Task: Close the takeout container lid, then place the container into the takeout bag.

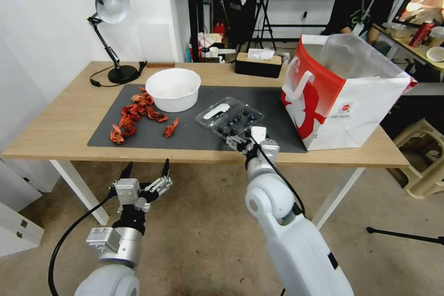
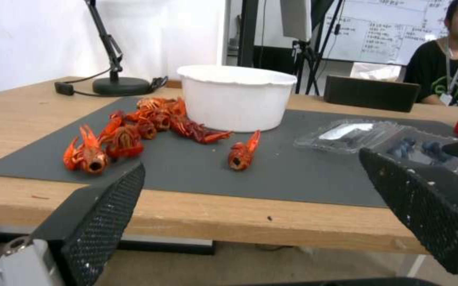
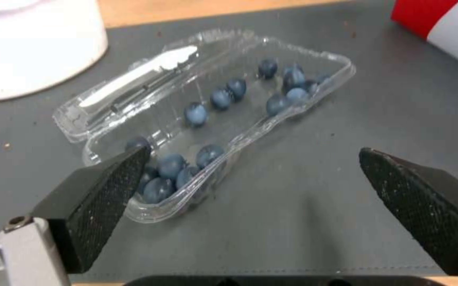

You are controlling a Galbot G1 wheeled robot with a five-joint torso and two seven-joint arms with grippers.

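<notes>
The takeout container [image 1: 238, 122] lies open on the dark mat, blueberries in the half nearer me. Its lid [image 1: 216, 112], clear with a long white label, lies flat beside that half on the bowl's side. In the right wrist view the container [image 3: 239, 115] and lid [image 3: 133, 83] lie just beyond my open right gripper [image 3: 250, 190]. That right gripper [image 1: 245, 136] hovers at the container's near edge, holding nothing. The takeout bag [image 1: 342, 97] stands open to the right of the container. My left gripper [image 1: 147, 166] hangs open just in front of the table's front edge, facing the mat [image 2: 271, 174].
A white bowl [image 1: 173, 89] stands left of the container, with several red crayfish [image 1: 134, 118] scattered further left. A black tissue box [image 1: 258, 64] and a desk lamp [image 1: 111, 9] stand along the table's back. A person sits behind the table, touching nothing.
</notes>
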